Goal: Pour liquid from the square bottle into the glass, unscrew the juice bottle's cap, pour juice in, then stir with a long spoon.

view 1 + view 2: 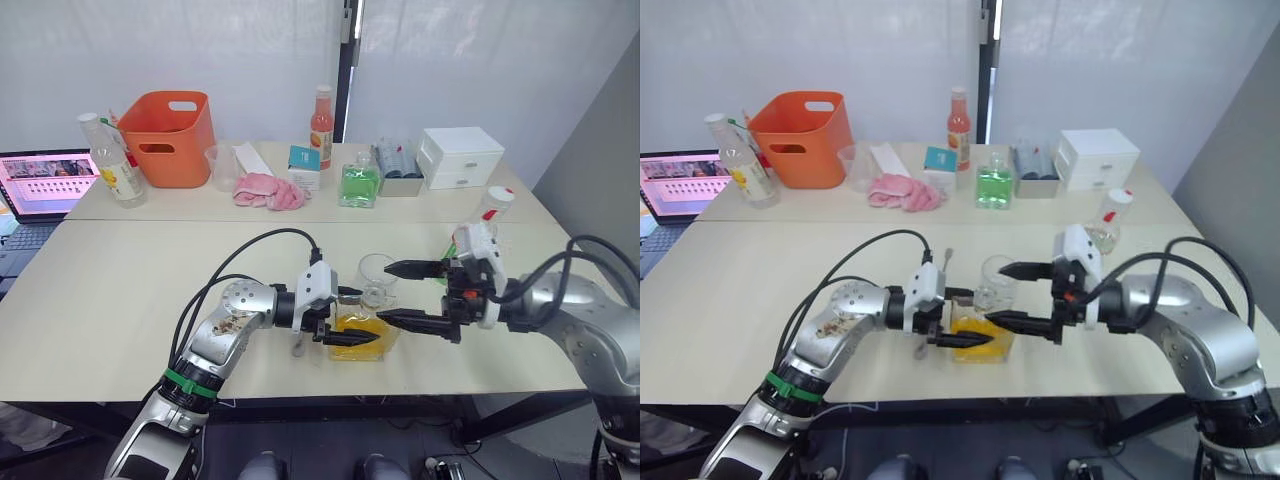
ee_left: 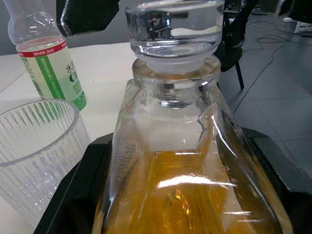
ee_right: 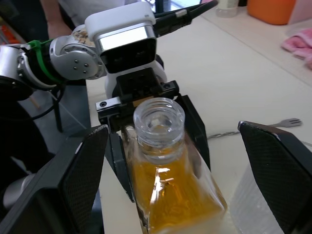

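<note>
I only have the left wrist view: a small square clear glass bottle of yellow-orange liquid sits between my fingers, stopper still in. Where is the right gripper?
Observer: The right gripper is open, one black finger on each side of the clear stopper, touching neither side.
Operator: And how does my left grip sit?
Observer: The left gripper is shut on the square bottle, with a finger on each flat side of the body, below the neck.
Operator: The top of the slim green-labelled plastic juice bottle is cut off for me. Is it capped?
Observer: Yes, the white cap is still on the juice bottle.
</note>
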{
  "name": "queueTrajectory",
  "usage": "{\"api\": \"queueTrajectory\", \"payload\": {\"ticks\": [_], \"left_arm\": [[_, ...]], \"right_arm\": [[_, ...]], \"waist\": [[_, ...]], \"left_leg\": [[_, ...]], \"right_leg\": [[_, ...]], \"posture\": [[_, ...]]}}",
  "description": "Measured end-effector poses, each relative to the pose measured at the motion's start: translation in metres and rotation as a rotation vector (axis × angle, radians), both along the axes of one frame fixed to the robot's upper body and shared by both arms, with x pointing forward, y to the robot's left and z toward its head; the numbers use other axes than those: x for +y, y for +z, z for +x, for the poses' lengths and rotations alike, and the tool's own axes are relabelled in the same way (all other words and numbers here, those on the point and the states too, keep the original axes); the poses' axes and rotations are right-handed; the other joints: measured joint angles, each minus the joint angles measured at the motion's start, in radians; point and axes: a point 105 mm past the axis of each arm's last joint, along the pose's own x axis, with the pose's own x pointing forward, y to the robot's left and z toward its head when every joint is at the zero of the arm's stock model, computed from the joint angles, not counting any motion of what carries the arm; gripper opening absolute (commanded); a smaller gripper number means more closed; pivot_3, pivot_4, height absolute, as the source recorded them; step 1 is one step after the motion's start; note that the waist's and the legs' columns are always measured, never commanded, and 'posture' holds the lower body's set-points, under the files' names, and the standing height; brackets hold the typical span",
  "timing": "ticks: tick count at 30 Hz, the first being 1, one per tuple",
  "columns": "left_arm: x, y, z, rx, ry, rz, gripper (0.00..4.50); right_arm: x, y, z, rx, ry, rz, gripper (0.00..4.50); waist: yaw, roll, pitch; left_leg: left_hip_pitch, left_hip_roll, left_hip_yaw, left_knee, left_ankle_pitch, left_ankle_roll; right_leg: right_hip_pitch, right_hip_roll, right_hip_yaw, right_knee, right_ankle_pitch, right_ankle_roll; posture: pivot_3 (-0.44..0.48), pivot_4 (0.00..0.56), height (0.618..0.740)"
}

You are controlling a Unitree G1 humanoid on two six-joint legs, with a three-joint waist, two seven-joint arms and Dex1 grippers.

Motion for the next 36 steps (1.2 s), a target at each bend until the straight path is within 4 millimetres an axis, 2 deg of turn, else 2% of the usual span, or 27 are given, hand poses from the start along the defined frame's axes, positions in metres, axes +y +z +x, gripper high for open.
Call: {"api": "queueTrajectory", "payload": {"ticks": [8,19,30,32,33,35,36], "left_arm": [[0.000,0.000,0.000,-0.001,-0.004,0.001,2.80],[0.001,0.000,0.001,0.000,0.003,0.003,2.80],[0.003,0.001,0.001,0.000,0.002,0.005,2.80],[0.003,0.001,0.001,0.000,0.003,0.006,2.80],[0.003,0.001,0.001,-0.001,0.003,0.006,2.80],[0.003,0.001,0.001,-0.007,0.000,0.005,2.80],[0.003,0.001,0.001,-0.009,0.000,0.006,2.80]], "right_arm": [[0.001,-0.011,0.012,0.028,-0.006,-0.036,4.50],[0.009,-0.013,0.007,0.033,0.053,-0.015,1.11],[0.011,-0.013,0.007,0.036,0.056,0.001,1.11],[0.012,-0.013,0.007,0.036,0.055,0.004,2.16],[0.012,-0.012,0.008,0.032,0.045,0.009,2.51],[0.011,-0.009,0.011,0.021,0.026,0.021,3.11],[0.011,-0.008,0.011,0.017,0.020,0.028,3.16]], "waist": [[0.000,0.000,0.000],[-0.001,0.000,0.000],[-0.001,0.000,0.000],[-0.002,0.000,0.000],[-0.002,0.000,0.000],[-0.001,0.000,0.000],[-0.001,0.000,0.000]], "left_leg": [[0.000,0.000,0.000,0.000,0.000,0.000],[0.000,0.000,0.000,0.000,0.000,0.000],[0.000,0.000,0.000,0.000,0.000,0.000],[0.000,0.000,0.000,0.000,0.000,0.000],[0.000,0.000,0.000,0.000,0.000,0.000],[0.000,0.000,0.000,0.000,0.000,0.000],[0.000,0.000,0.000,0.000,0.000,0.000]], "right_leg": [[0.000,0.000,0.000,0.000,0.000,0.000],[0.000,0.000,0.000,0.001,0.000,0.000],[-0.001,0.000,0.000,0.001,0.000,0.000],[-0.001,0.000,0.000,0.001,0.000,0.000],[-0.001,0.000,0.000,0.001,0.000,0.000],[-0.001,0.000,0.000,0.001,0.000,0.000],[-0.001,0.000,0.000,0.001,0.000,0.000]], "posture": [[0.000,0.150,0.715],[0.000,0.150,0.715],[0.000,0.150,0.715],[0.000,0.150,0.715],[0.000,0.150,0.715],[0.000,0.150,0.715],[0.000,0.150,0.715]]}}
